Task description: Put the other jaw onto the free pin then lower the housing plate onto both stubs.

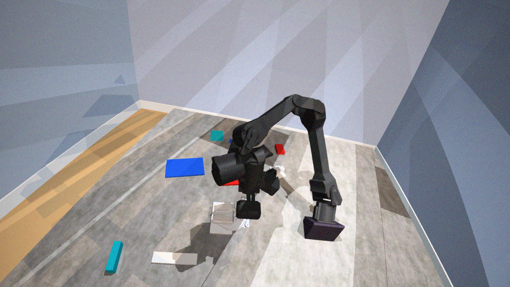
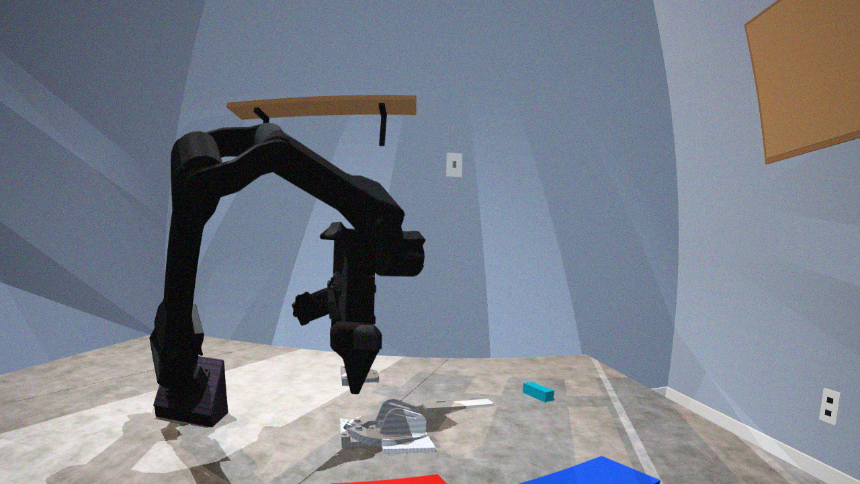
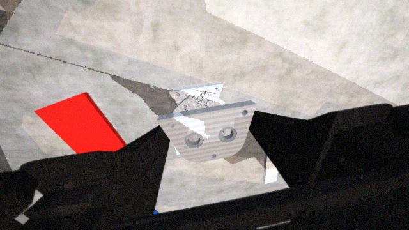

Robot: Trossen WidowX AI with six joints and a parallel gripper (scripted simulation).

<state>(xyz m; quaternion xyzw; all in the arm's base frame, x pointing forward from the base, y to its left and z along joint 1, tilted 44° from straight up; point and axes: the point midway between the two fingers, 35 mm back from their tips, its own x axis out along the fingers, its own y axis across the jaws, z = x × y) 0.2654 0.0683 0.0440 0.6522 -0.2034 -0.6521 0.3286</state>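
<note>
My gripper points down and is shut on the housing plate, its fingers at opposite edges. The plate looks about level, with two large holes. It hangs above the base; in the wrist view it hides much of it. Grey jaws lie on the base. Two round stubs show past the plate's far edge. Whether the gear teeth mesh cannot be told.
A red slab and a blue slab lie near the base. A white bar and a teal bar lie on its other side. A small red block lies farther back.
</note>
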